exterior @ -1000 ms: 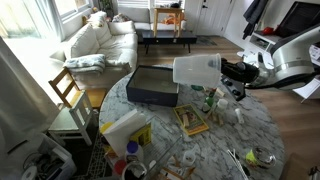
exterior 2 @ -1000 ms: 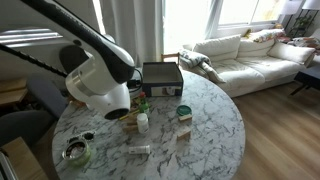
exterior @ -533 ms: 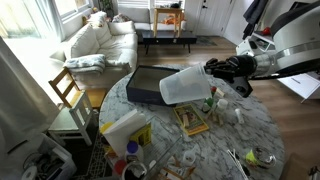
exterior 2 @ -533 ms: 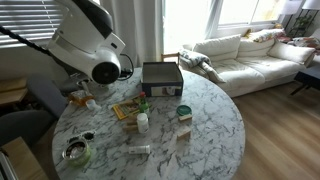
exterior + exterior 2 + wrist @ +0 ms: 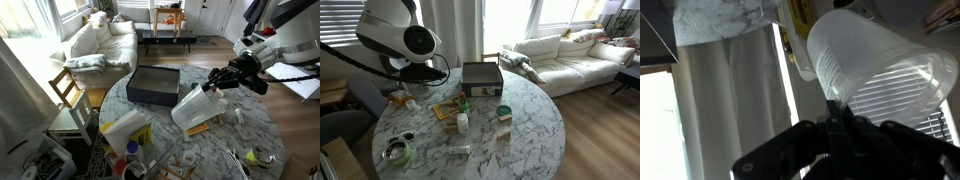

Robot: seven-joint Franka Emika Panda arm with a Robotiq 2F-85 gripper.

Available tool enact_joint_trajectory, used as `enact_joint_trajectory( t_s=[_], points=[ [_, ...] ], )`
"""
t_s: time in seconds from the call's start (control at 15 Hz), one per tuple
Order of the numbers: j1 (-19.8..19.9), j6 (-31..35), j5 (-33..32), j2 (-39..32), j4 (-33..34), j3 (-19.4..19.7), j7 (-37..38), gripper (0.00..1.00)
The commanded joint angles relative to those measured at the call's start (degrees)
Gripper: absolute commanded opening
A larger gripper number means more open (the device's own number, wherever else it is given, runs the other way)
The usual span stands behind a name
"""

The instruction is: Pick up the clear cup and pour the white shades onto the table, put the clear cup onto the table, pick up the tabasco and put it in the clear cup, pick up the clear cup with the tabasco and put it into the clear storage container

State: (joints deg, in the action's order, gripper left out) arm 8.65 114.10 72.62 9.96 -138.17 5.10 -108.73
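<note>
clear storage container [image 5: 880,70]: cut by right edge, wrist view | hand [image 5: 840,118]: fingertips dark, blurred | counter [image 5: 252,128]: small items too small to name

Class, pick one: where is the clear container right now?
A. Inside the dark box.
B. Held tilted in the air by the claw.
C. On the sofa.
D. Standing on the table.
B: the claw grips the clear container, tipped, above the table.

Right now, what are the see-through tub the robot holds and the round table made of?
The clear storage container in the end effector looks like plastic, smooth and cloudy: stripes behind it show through its wall in the wrist view. The table top looks like marble or a printed imitation, pale with grey veins; I cannot tell which.
</note>
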Motion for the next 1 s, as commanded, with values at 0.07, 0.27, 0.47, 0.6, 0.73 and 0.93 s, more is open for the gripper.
enact_joint_trajectory(
  t_s=[0.07, 0.27, 0.47, 0.6, 0.73, 0.93],
  points=[
    [-0.2, 2.6, -14.5, 1.2, -0.3, -0.6, 13.2, 0.01],
    [-0.4, 1.7, -24.3, -0.4, 0.3, -0.3, 20.2, 0.01],
    [-0.9, 0.2, -34.0, -2.6, 1.0, 0.0, 24.7, 0.01],
    [-1.5, 2.9, -39.6, -4.0, 0.3, -0.1, 25.3, 0.01],
    [-2.5, 7.1, -37.7, -5.5, -1.2, 0.0, 22.3, 0.01],
    [-4.1, 17.3, -29.0, -6.9, -2.7, -0.5, 18.0, 0.01]
  ],
)
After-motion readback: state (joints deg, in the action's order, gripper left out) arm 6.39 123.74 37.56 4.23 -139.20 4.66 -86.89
